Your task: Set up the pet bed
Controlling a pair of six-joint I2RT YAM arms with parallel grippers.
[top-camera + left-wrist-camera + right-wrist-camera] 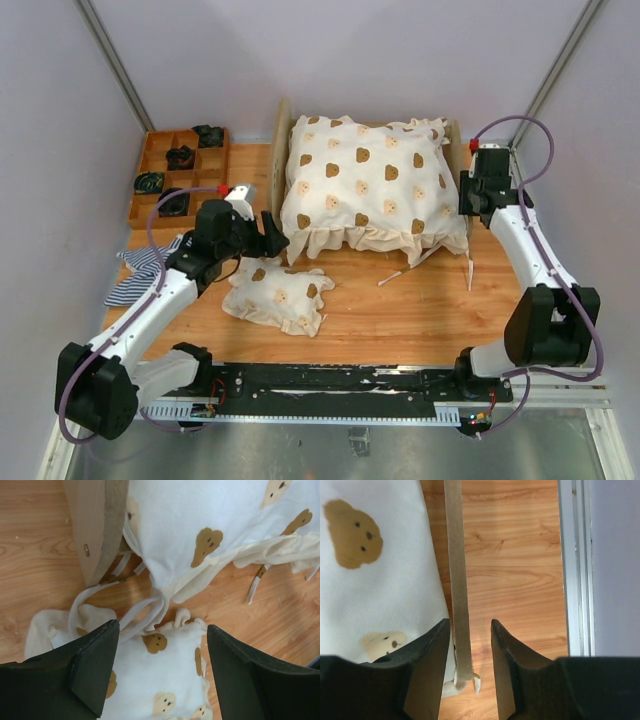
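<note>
The plywood pet bed (281,135) stands at the back centre, almost wholly covered by the cream bear-print quilt (365,185). A small bear-print pillow (278,293) lies on the table in front of it. A blue-and-white striped cloth (140,272) lies crumpled at the left under my left arm. My left gripper (270,235) is open and empty, just above the pillow (160,680), near the quilt's corner (210,525) and the bed's end board (97,530). My right gripper (468,195) is open, and its jaws straddle the edge of the bed's right end board (456,580) without clamping it.
A brown compartment tray (180,170) with several dark items stands at the back left. White quilt ties (400,272) trail on the wood in front of the bed. Grey walls close in on both sides, with the table's metal edge (575,580) just right of my right gripper.
</note>
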